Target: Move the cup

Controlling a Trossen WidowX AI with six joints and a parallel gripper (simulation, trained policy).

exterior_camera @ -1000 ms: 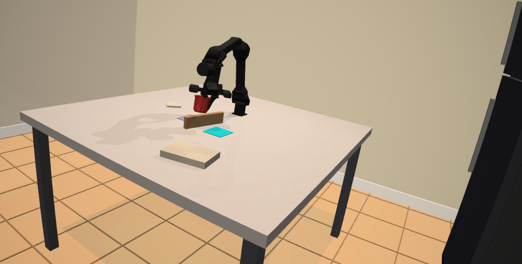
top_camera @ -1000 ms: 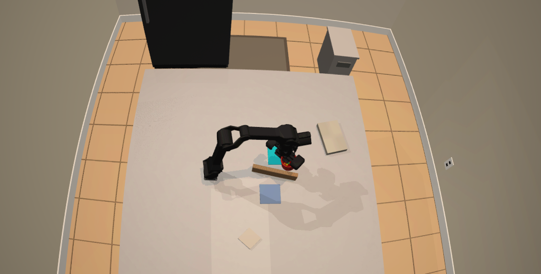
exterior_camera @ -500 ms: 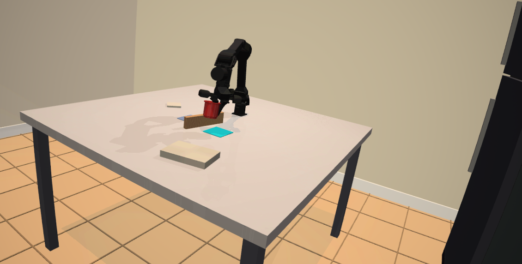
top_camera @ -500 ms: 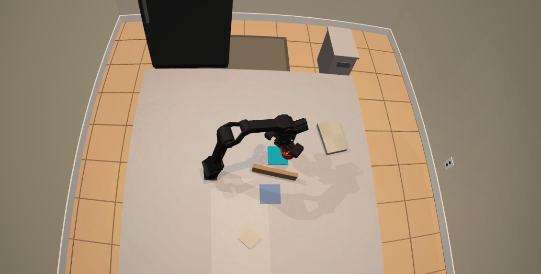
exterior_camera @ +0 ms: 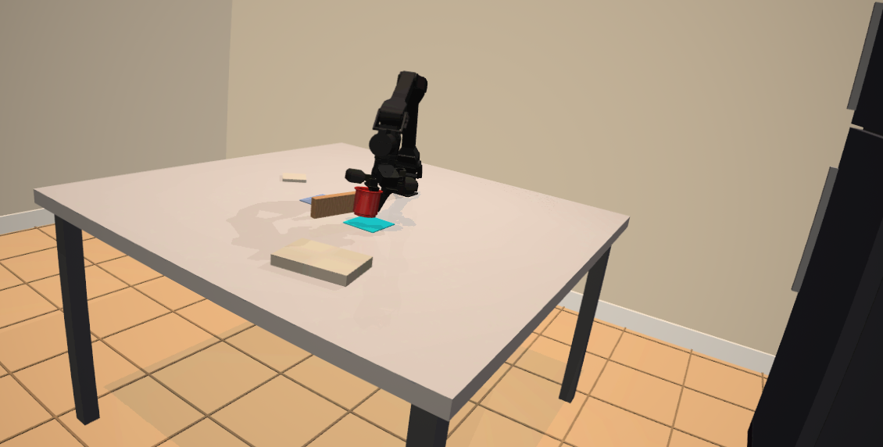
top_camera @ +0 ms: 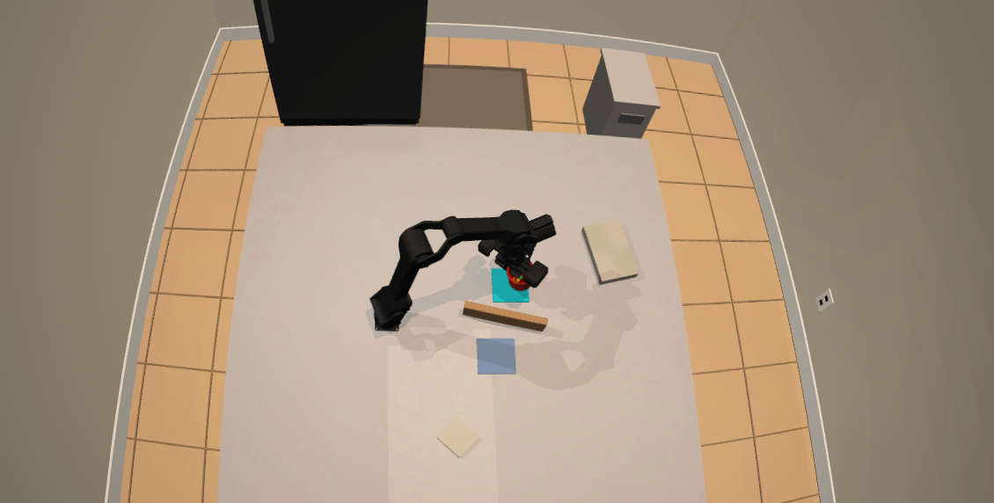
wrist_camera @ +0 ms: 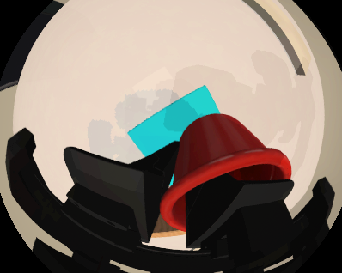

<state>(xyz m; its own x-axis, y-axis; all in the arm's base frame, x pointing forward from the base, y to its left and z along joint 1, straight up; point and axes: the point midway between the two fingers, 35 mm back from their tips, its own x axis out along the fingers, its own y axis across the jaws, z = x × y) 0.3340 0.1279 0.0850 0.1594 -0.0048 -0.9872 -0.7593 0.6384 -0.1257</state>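
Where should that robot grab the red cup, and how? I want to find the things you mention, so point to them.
By the rim and wall of the cup (top_camera: 518, 284) (exterior_camera: 366, 202) (wrist_camera: 222, 142), coming from above: its mouth faces up, so one finger can go inside, one outside. The gripper (wrist_camera: 167, 193) holds it that way.

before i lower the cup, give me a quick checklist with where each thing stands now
1. Claw shut on the wall of the red cup: ok
2. Cup past the wooden bar, on the turquoise pad's side: ok
3. Cup wholly over the turquoise pad, footprint inside its edges: cannot tell
4. Turquoise pad free of other objects: ok
5. Marbles in the cup: ok for the few that show; full count cannot tell
6. Cup resting on the pad, ready for release: not ok, it hangs above it
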